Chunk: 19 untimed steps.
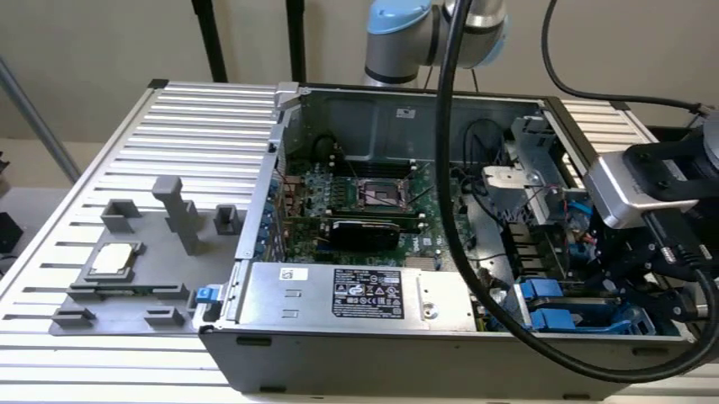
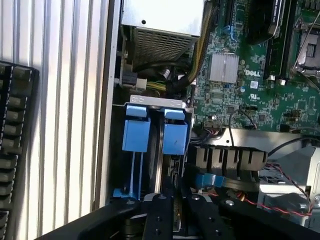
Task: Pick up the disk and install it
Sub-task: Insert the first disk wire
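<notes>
My gripper (image 2: 179, 197) reaches down into the drive bay at the corner of the open computer case (image 1: 337, 332), on the exterior view's right (image 1: 629, 273). Its two black fingers (image 2: 159, 215) stand close together on a thin grey edge, the disk (image 2: 172, 175) seen edge-on in the slot. A bright blue rail (image 2: 132, 170) runs along the slot beside it. Two blue cage tabs (image 2: 136, 132) (image 2: 175, 137) sit at the slot's far end; they also show near the case's front corner (image 1: 540, 290). The disk's label is hidden.
The motherboard (image 1: 359, 198) fills the case's middle, with the silver power supply (image 1: 348, 295) at its front. On the ribbed table (image 1: 168, 126), a grey fixture (image 1: 124, 286) holds a small square CPU chip (image 1: 113, 259). Thick black cables (image 1: 450, 168) hang across the case. A keyboard (image 2: 15, 150) lies outside the case wall.
</notes>
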### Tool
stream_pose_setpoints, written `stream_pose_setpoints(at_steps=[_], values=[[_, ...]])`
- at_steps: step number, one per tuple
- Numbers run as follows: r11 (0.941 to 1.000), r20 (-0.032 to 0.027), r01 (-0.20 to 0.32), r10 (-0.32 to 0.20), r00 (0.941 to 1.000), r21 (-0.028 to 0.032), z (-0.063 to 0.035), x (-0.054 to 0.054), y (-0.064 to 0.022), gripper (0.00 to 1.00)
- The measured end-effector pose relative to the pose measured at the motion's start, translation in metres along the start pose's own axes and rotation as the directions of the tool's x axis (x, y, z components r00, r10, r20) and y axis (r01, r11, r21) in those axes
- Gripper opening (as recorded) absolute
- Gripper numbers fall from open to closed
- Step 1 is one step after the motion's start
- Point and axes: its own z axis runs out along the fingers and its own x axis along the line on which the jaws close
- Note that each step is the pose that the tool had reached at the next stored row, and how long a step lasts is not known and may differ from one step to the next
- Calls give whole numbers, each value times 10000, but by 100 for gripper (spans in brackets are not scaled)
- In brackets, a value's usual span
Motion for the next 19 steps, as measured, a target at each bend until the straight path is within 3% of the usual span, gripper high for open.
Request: stream_pose_setpoints(at_steps=[6, 16, 19], values=[[9995, -75, -148, 150, 9999, 274, 19, -1, 5, 0], [9980, -195, -283, 295, 9994, 567, 40, -33, 47, 0], [9976, -220, -333, 347, 9992, 614, 50, -42, 67, 0]])
